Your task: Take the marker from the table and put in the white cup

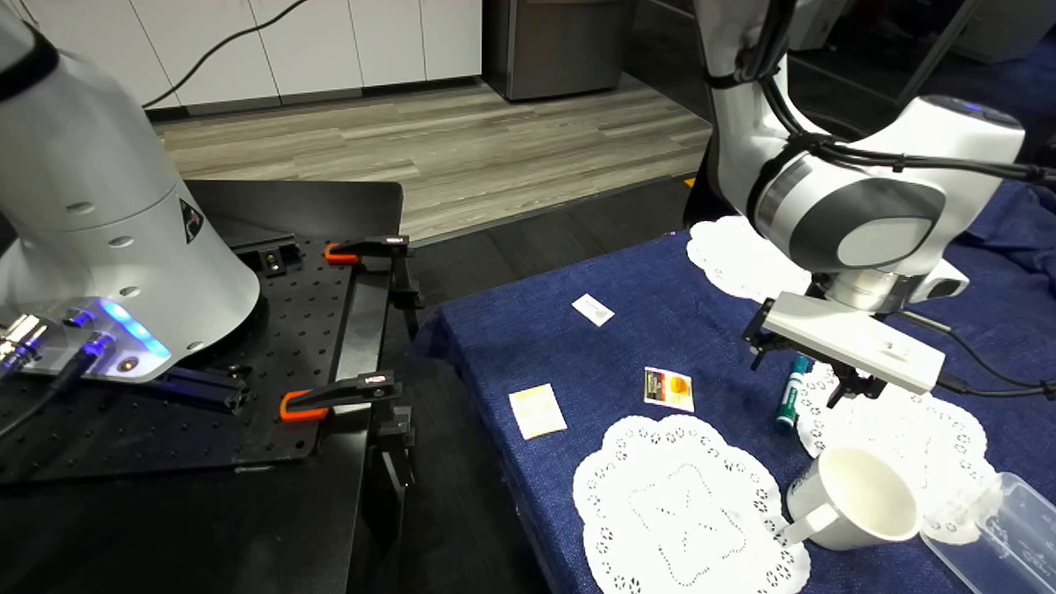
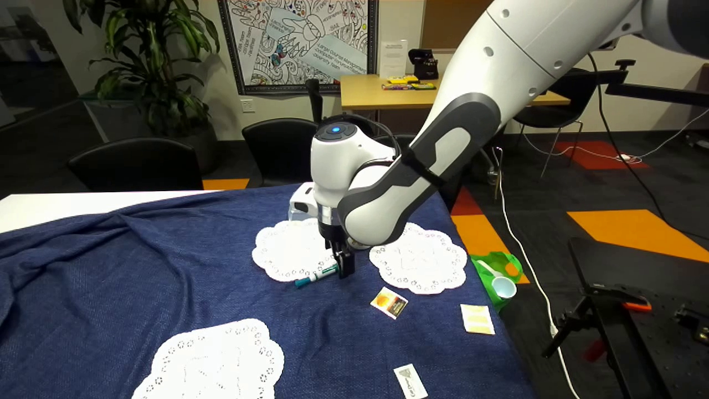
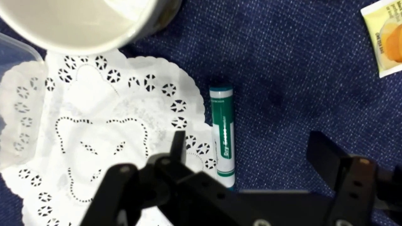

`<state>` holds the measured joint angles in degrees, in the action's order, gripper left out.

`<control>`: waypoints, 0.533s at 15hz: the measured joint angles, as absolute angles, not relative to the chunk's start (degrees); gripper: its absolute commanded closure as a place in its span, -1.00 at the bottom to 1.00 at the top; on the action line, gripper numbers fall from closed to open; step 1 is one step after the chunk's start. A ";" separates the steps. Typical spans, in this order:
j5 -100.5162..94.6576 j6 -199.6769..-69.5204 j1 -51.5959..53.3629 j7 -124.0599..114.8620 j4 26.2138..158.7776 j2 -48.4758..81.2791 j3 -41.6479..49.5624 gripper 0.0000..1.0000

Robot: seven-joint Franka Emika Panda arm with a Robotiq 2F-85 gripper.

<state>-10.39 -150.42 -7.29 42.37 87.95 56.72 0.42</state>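
Note:
The marker (image 3: 223, 131), green and white with teal ends, lies on the navy cloth of the table (image 2: 332, 354) along a doily's edge. It also shows in both exterior views (image 1: 792, 392) (image 2: 317, 275). My gripper (image 3: 247, 138) is open and empty above the table, its fingers wide apart on either side of the marker. The marker is nearer the left finger in the wrist view, and its near end is partly hidden by the gripper. The gripper also shows in an exterior view (image 1: 796, 384). The white cup (image 1: 858, 499) stands upright nearby, its rim (image 3: 125, 39) at the wrist view's top left.
White lace doilies (image 1: 685, 511) (image 2: 418, 260) lie flat on the cloth. A clear plastic container (image 1: 1011, 536) stands beside the cup. Small paper packets (image 1: 668, 389) (image 1: 538, 411) (image 1: 592, 309) lie toward the table's edge. A black workbench with orange clamps (image 1: 305, 406) stands apart from the table.

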 measured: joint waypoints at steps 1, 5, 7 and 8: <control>-10.39 -149.67 -7.30 42.37 86.81 57.51 0.35 -0.44; -10.39 -147.47 -7.30 42.38 83.34 59.87 -0.07 -0.19; -10.39 -146.91 -7.31 42.38 82.31 60.54 -0.27 -0.14; -10.39 -146.78 -7.32 42.38 81.90 60.85 -0.31 -0.13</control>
